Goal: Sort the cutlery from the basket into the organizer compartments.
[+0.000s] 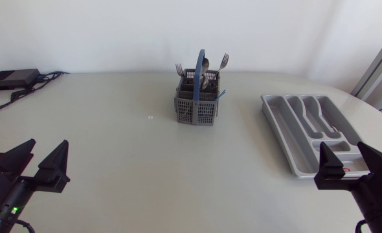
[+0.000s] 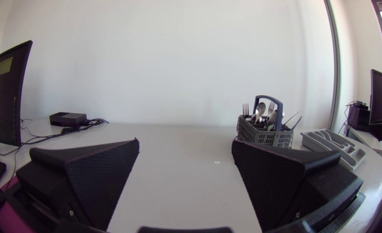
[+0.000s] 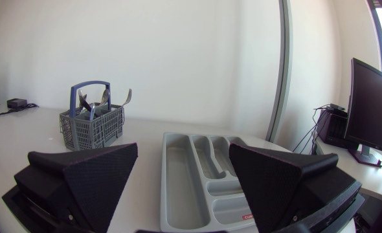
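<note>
A grey cutlery basket (image 1: 197, 103) with a blue handle stands at the table's middle back, with forks (image 1: 180, 68) and a spoon (image 1: 205, 65) sticking up from it. The grey organizer (image 1: 288, 139) lies at the right, its compartments bare. My left gripper (image 1: 39, 160) is open at the near left, far from the basket. My right gripper (image 1: 353, 163) is open at the near right, just by the organizer's near end. From the left wrist, the open gripper (image 2: 186, 162) faces bare table and the wall, with the basket (image 2: 265, 129) and organizer (image 2: 330, 144) off to the right. Ahead of the open right gripper (image 3: 183, 168) lie the organizer (image 3: 177, 169) and the basket (image 3: 92, 123).
A black box (image 1: 13, 79) with cables sits at the table's back left corner. A tiny white mark (image 1: 150, 118) lies on the table left of the basket. The table's curved edge runs close behind the organizer at the right.
</note>
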`<state>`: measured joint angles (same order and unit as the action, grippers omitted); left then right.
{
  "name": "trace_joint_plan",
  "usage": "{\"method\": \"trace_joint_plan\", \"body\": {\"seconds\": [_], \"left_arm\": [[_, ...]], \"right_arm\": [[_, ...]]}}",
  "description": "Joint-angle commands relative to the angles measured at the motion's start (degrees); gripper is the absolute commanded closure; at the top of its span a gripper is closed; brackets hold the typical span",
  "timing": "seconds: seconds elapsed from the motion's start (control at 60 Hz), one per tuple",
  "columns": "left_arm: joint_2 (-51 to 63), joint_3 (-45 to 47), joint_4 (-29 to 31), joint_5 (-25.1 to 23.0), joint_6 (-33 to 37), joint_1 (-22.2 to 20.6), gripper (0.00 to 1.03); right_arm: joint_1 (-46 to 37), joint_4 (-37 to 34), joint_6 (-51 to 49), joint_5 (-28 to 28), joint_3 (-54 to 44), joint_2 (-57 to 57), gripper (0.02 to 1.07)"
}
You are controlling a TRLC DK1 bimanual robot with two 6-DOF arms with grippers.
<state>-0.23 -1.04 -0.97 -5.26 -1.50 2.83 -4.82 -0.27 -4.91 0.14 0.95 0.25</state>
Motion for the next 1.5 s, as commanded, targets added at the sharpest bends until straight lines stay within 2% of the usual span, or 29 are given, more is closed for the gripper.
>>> {"method": "trace_joint_plan", "body": {"seconds": [0.0, 0.217, 0.35, 0.483, 0.633, 0.8, 0.883, 0.933, 1.017, 1.083, 1.133, 1.283, 1.483], "left_arm": [[-0.4, 1.1, -0.1, 0.5, -1.1, 0.3, 0.04], [-0.6, 0.9, -0.4, 0.6, -1.5, 0.8, 0.04], [-0.6, -1.3, -0.4, 0.6, -1.4, 2.4, 0.07], [1.7, -4.2, -0.4, 0.6, -1.4, 2.2, 0.08], [15.1, -11.7, -1.5, 0.5, -2.3, 1.4, 0.08], [32.6, -21.4, 0.6, 0.5, -4.6, -1.1, 0.08], [39.7, -26.4, 4.3, 1.2, -5.9, -4.0, 0.08], [43.2, -29.8, 8.1, 3.8, -6.0, -6.8, 0.08], [51.4, -37.6, 17.2, 11.5, -4.7, -13.9, 0.07], [56.9, -42.1, 20.6, 11.3, -2.5, -16.0, 0.07], [62.1, -45.8, 22.9, 9.3, -1.4, -17.9, 0.07], [73.7, -54.7, 27.5, 8.6, -2.3, -21.7, 0.07], [82.8, -64.3, 29.0, 8.6, -5.5, -26.1, 0.11]], "right_arm": [[0.0, -0.5, 0.8, -0.2, -1.0, -0.4, 0.06], [0.1, -0.1, 0.6, -0.1, -1.0, -0.6, 0.06], [0.7, 0.6, 0.2, 0.7, -0.4, -0.5, 0.06], [2.6, 0.1, 1.1, 1.1, 2.6, 1.9, 0.06], [3.5, 1.9, 2.6, 1.4, 7.0, 10.3, 0.06], [5.8, 4.5, 3.7, 2.2, 10.5, 18.0, 0.06], [7.3, 4.7, 3.7, 3.4, 12.6, 23.4, 0.06], [7.5, 4.6, 3.7, 3.5, 13.7, 26.3, 0.06], [7.5, 4.7, 3.7, 4.0, 15.8, 32.4, 0.06], [7.5, 4.5, 3.6, 5.2, 17.2, 36.5, 0.06], [8.0, 4.0, 3.7, 5.4, 18.3, 39.1, 0.06], [12.1, 0.1, 3.2, 9.4, 21.4, 44.0, 0.06], [15.0, -2.3, 2.9, 10.3, 22.9, 46.4, 0.06]]}}
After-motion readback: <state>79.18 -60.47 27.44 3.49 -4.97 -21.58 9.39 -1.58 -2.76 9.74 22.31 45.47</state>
